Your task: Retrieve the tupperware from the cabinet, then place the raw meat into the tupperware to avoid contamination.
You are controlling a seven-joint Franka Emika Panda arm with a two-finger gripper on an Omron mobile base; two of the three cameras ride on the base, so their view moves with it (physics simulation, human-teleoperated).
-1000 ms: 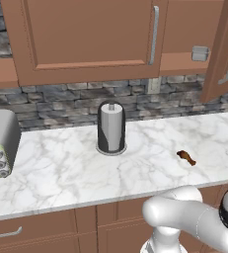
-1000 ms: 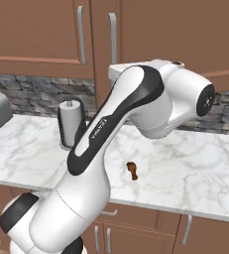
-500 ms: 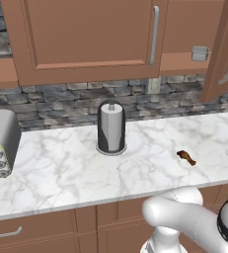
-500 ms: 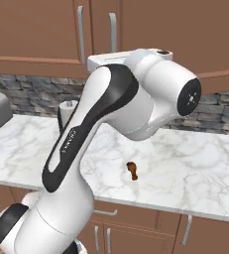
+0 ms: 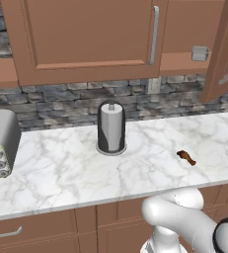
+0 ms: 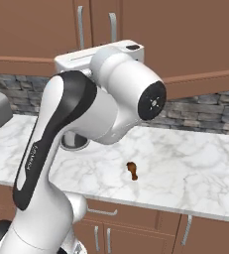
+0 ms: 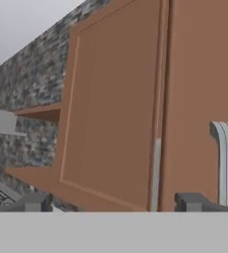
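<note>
1. One small grey translucent rounded-corner tupperware container (image 5: 200, 53) is sitting on the shelf of the brown wooden panelled wall cabinet (image 5: 88, 39), beside its swung-open door.
2. One tiny reddish-brown raw meat chunk (image 5: 186, 157) is lying on the glossy white marble counter (image 5: 61, 168).
3. One cylindrical paper towel roll (image 5: 110, 127) is standing upright.
4. The two-finger gripper (image 7: 113, 202) is gaping wide, holding nothing, facing two silver bar handles (image 7: 224, 163).

The reddish-brown raw meat (image 5: 186, 157) lies on the marble counter (image 5: 61, 168); the cabinet (image 5: 86, 39) door stands ajar.
</note>
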